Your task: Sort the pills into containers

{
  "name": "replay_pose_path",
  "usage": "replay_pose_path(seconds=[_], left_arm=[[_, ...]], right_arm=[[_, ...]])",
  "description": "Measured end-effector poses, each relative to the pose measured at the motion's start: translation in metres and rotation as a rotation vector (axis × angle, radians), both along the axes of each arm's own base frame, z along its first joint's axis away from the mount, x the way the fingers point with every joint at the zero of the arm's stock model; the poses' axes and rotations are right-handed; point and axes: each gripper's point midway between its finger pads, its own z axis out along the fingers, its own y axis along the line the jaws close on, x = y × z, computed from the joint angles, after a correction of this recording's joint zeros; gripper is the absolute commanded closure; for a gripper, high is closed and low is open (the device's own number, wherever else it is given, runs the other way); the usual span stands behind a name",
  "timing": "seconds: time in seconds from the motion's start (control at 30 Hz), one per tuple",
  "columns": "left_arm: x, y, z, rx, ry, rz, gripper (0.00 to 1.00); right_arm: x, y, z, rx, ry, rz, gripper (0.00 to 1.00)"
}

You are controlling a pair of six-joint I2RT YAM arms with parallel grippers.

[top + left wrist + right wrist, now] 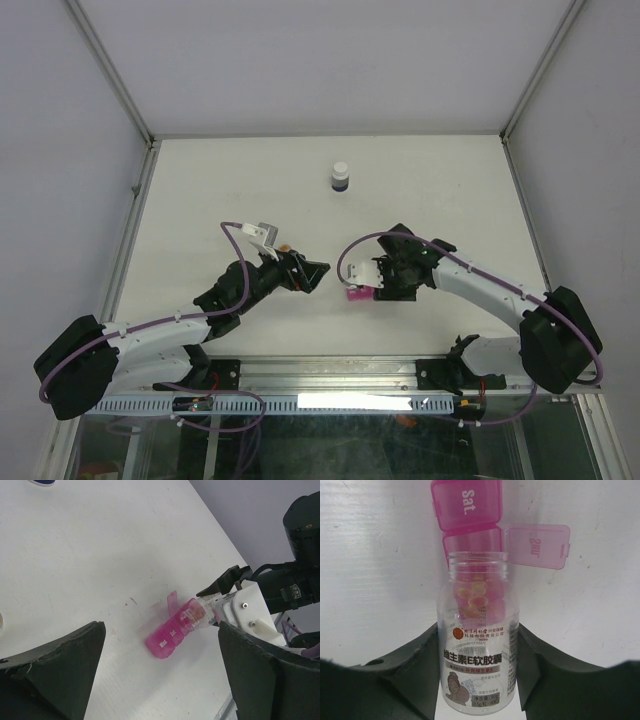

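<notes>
**Top view:** white surface (200, 190) w/ both arms reaching toward the ctr. The pink pill organizer (357, 294) lies near the middle, a bit to the right, just beside the right hand (380, 284). The left hand (314, 274) is to its left, near but apart. A dark bottle (341, 180) w/ white cap stands upright at the far side, well apart from the rest.

**Left wrist view:** left hand's fingers (60, 670) are spread wide, nothing btwn them. The organizer lies on the surface beyond. Its end compartment has the lid (172, 601) flipped up; the other lids are shut, w/ lettering. At the right, the right hand clamps a clear vial (194, 616) – uncapped, tipped nearly flat, mouth at the open compartment. Can't tell if the mouth touches the rim.

**Right wrist view:** right hand's fingers (410, 660) are about half closed on the vial's labelled body, one each side. Pale orange pills (476, 596) are bunched inside the vial toward its mouth. Past the mouth is the open compartment – its lid is folded out to the right in this view. The next lid, marked "Sat.", is shut.
</notes>
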Motion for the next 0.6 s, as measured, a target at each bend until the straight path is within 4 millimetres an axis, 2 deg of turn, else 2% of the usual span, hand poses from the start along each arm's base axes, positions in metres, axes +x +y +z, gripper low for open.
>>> replay_pose_path(seconds=[0.6], left_arm=[[0.0001,-0.0001,-0.0012,0.003,0.002,0.000,0.01]], right_arm=[[-0.0003,-0.0027,0.0010,-0.059,-0.015,-0.001,0.99]])
